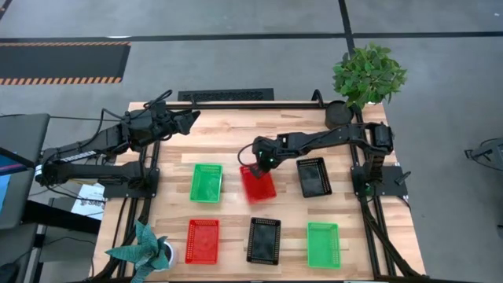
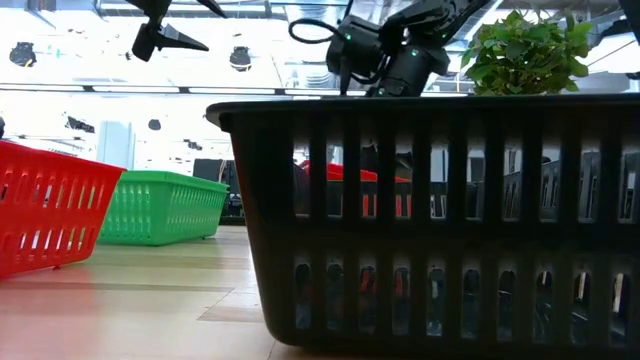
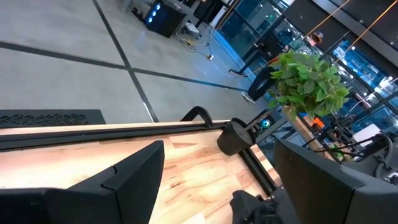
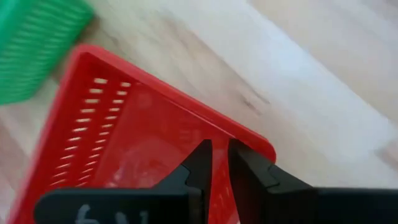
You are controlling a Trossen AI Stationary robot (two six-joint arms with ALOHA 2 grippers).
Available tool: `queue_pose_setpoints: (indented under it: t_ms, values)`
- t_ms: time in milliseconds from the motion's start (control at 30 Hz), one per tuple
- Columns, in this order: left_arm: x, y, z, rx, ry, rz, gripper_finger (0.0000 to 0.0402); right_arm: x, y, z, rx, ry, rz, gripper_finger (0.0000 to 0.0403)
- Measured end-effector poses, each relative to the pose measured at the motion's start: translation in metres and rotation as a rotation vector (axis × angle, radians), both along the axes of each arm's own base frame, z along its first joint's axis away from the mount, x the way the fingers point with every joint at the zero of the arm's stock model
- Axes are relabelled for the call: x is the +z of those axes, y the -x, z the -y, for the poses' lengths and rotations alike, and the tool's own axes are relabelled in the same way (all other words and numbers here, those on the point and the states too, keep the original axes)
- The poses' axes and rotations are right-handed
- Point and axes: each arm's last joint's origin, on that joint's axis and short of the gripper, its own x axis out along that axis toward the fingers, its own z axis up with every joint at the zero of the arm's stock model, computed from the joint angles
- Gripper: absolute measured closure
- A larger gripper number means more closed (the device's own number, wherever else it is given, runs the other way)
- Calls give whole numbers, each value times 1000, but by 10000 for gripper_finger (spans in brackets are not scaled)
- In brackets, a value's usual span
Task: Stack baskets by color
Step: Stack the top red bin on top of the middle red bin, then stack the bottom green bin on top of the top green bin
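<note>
Step in hand: a red basket (image 1: 258, 184) in the middle of the table is gripped at its far rim by the right gripper (image 1: 253, 166), fingers pinched on the wall.
Left gripper (image 1: 191, 119): held spread apart above the far left of the table, idle.
Next move: the basket is probably to be set squarely in the middle of the table and released.

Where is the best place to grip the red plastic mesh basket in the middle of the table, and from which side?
Probably its thin far end wall, from above: the red plastic mesh basket lies open side up, so the right gripper can straddle that rim, as it does now.
</note>
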Motion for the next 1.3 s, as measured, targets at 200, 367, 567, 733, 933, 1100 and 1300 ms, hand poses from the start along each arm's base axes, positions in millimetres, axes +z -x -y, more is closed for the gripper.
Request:
queue_pose_setpoints:
  t_ms: [200, 367, 567, 733, 933, 1100, 1300]
  values:
    - [0, 0, 0, 0, 6, 6, 112, -1, 4, 11, -44, 30, -33, 326]
    - [0, 0, 0, 1, 11, 10, 112, -1, 4, 15, -52, 38, -30, 326]
    - [0, 0, 0, 2, 14, 13, 112, 29, 7, 15, -5, 66, 10, 326]
    - [0, 0, 0, 1, 13, 16, 112, 79, 19, 16, 15, 98, 100, 326]
    - [1, 0, 1, -24, 18, 19, 112, 127, 53, 0, 48, 107, 139, 326]
    - [0, -1, 2, -69, 29, 16, 112, 138, 91, -32, 45, 24, -36, 325]
    - [0, -2, 3, -115, 45, 23, 112, 134, 127, -104, -9, -89, -298, 291]
